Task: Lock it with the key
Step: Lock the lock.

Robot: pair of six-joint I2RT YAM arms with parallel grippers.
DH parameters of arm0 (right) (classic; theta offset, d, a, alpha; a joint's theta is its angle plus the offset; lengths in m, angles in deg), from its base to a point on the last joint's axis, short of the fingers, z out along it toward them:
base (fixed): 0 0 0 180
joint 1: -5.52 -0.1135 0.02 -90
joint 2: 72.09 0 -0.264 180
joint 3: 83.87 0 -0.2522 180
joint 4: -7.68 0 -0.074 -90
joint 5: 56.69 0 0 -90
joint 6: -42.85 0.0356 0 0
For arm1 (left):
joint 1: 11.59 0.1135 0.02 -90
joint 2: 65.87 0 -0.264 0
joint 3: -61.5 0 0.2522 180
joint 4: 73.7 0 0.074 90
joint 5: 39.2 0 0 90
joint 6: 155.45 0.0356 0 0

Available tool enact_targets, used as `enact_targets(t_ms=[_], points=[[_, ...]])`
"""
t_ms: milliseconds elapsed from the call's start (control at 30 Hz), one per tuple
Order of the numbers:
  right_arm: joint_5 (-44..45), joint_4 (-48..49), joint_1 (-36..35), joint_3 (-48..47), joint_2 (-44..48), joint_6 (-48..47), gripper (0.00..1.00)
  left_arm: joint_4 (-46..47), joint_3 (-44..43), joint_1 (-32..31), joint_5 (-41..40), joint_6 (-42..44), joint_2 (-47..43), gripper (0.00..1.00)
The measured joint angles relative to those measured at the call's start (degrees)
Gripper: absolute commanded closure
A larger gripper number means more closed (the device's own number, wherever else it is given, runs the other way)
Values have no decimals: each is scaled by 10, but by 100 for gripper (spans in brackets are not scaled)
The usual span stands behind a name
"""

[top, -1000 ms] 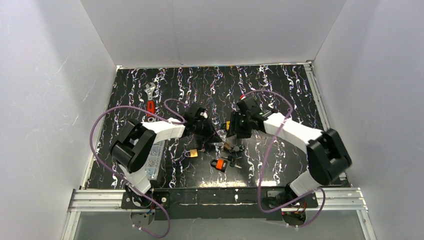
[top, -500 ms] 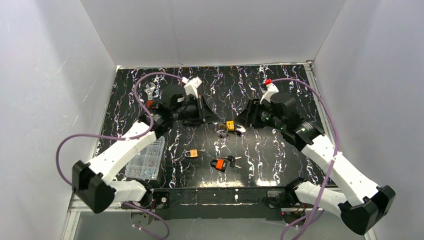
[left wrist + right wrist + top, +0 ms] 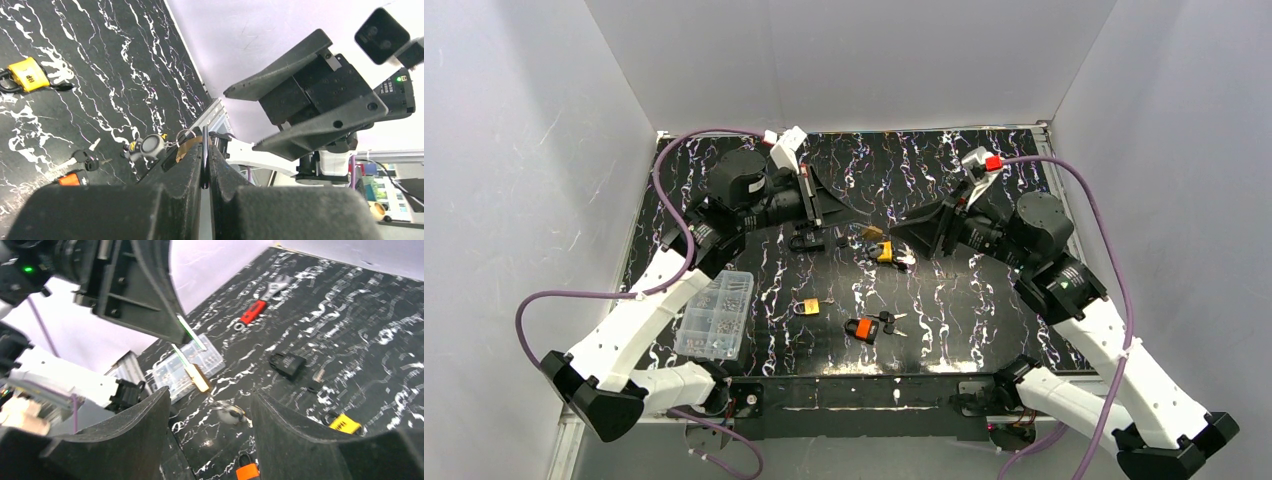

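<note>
Key [image 3: 871, 232] clamped in closed left gripper [image 3: 205, 155], raised just up-left of yellow padlock [image 3: 885, 250], bunch of keys [image 3: 905, 261] touching yellow padlock's right side, right gripper [image 3: 207, 395] spread wide, hovering right of yellow padlock

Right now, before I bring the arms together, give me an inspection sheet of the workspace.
Surface: black marbled tabletop, no damage seen.
Job's things: key pinched in the left gripper; yellow padlock, black padlock, brass padlock and orange padlock lying on the surface, spare keys beside the orange one.
Clutter: clear parts box; red-handled wrench.
Grippers: left shut on the key; right gripper open, empty.
Cables: purple cables loop clear of the locks.
Surroundings: white walls; a window and various objects seen beyond.
</note>
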Motion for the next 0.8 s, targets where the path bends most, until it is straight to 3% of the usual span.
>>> enact_targets(t_ms=[367,800], points=[[-137,48,-2,-49,-70,-20,43,-9,-33,0,2,-65,-10,100],[-166,99,-19,-52,-82,-16,54,38,-36,1,10,-138,-23,100]])
